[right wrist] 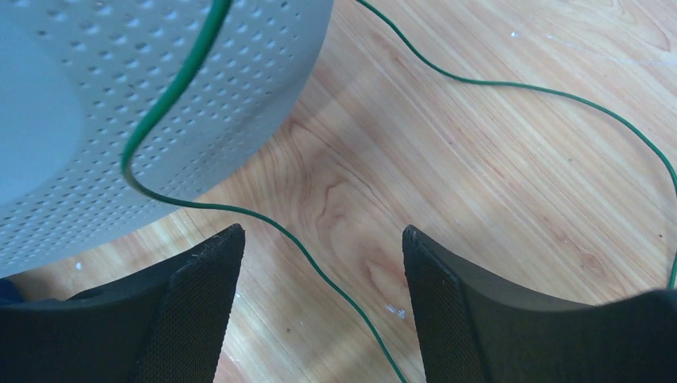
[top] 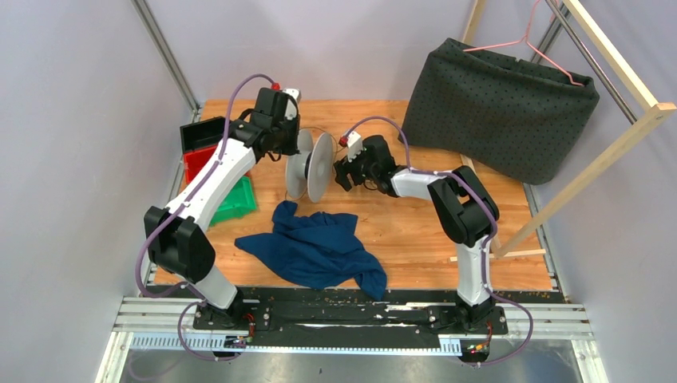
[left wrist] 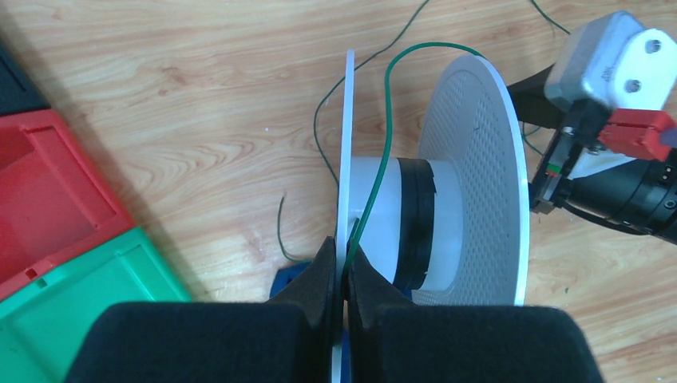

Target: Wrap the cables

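The left gripper has its pads pressed together on the rim of the left flange of the white perforated spool. It holds the spool on edge at the middle of the wooden table. The thin green wire runs down over the core to that same pinch; whether it is caught between the pads cannot be told. The right gripper is spread wide just right of the spool's right flange. A run of wire crosses the bare wood between its fingers, touching neither.

The wire looks light, springy and slick. It will likely hold its own curls and slide through a loose pinch, so it wants a firm grip on the slack close to the right flange. Only one strand crosses the core; the rest loops loose over the table far and right of the spool.

The left arm reaches in from the left with its forearm raised and its wrist turned towards the spool. The right arm is folded at the elbow, its wrist tilted down and pointing left. A blue cloth lies near the spool.
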